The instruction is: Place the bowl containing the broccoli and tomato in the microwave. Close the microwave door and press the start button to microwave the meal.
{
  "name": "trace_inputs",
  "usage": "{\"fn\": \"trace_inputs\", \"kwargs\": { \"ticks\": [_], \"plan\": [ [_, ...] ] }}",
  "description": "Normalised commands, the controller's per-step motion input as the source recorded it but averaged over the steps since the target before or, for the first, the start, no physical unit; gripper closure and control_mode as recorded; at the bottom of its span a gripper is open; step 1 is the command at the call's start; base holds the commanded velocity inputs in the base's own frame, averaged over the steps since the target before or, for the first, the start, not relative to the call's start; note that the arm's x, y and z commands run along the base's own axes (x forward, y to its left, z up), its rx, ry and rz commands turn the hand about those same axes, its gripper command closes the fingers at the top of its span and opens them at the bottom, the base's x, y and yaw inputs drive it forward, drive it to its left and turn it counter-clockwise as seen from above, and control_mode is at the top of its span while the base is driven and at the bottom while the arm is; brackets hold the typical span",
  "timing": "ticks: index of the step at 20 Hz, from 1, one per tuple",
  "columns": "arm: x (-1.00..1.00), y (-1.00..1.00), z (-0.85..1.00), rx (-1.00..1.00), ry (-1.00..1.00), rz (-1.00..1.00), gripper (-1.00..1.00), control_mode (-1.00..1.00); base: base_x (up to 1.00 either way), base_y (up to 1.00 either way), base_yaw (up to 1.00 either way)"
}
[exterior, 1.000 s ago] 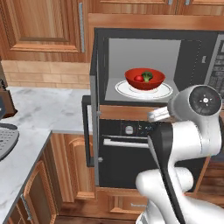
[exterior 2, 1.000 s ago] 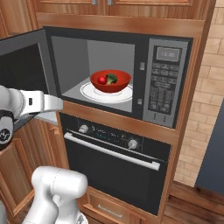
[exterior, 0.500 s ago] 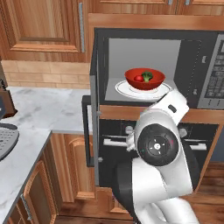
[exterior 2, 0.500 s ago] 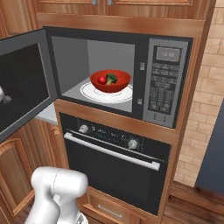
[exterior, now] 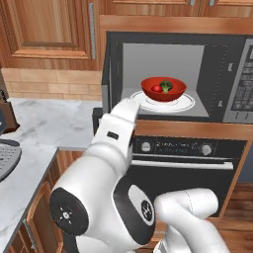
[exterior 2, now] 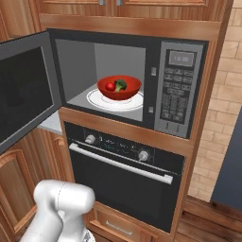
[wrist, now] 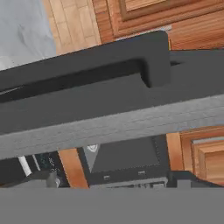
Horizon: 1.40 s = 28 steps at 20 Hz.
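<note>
The red bowl [exterior: 164, 92] [exterior 2: 119, 89] sits on the white turntable inside the open microwave [exterior: 173, 39] [exterior 2: 182, 56]. In the bowl lie the tomato [exterior: 156, 89] [exterior 2: 110, 87] and the broccoli [exterior: 167, 86] [exterior 2: 121, 85]. The microwave door [exterior 2: 26, 94] [exterior: 105, 84] stands swung out to the left. My arm [exterior: 116, 148] reaches up to the door's free edge, and its wrist hides the hand there. In the hand view the door's grey frame [wrist: 109, 124] and black bar handle [wrist: 87, 76] lie close ahead. My gripper [wrist: 113, 181] is open, its fingertips [wrist: 41, 179] wide apart with nothing between them.
The keypad [exterior 2: 174, 97] is on the microwave's right side. A black oven [exterior 2: 127, 175] [exterior: 192, 163] with knobs and a silver handle sits below. A grey marble counter [exterior: 44, 133] runs to the left, under wooden cabinets [exterior: 44, 29]. A brick wall [exterior 2: 222, 118] stands at the right.
My arm has swung from in front of the oven to the left, up to the open door's outer edge. The gripper has stayed open. The bowl has not moved.
</note>
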Motion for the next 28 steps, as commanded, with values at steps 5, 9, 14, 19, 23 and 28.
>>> {"fn": "trace_inputs", "kwargs": {
  "ticks": [5, 9, 14, 19, 23, 28],
  "plan": [
    [0.0, 0.94, -0.05, -0.31, 0.0, 0.0, -1.0, -1.0, 0.0, 0.0, 0.0],
    [0.0, 1.0, -0.23, -0.33, 0.02, 0.0, -1.0, -1.0, 0.0, 0.0, 0.0],
    [-0.2, 0.96, -0.02, -0.31, -0.02, 0.0, -1.0, -1.0, 0.0, 0.0, 0.0],
    [-0.02, 0.98, 0.0, -0.29, 0.02, 0.0, -1.0, -1.0, 0.0, 0.0, 0.0],
    [0.49, 0.43, -0.02, -0.12, 0.08, -0.09, -1.0, -1.0, 0.0, 0.0, 0.0],
    [0.73, -0.03, -0.12, -0.01, 0.05, -0.15, -1.0, -1.0, 0.0, 0.0, 0.0]
  ]
}}
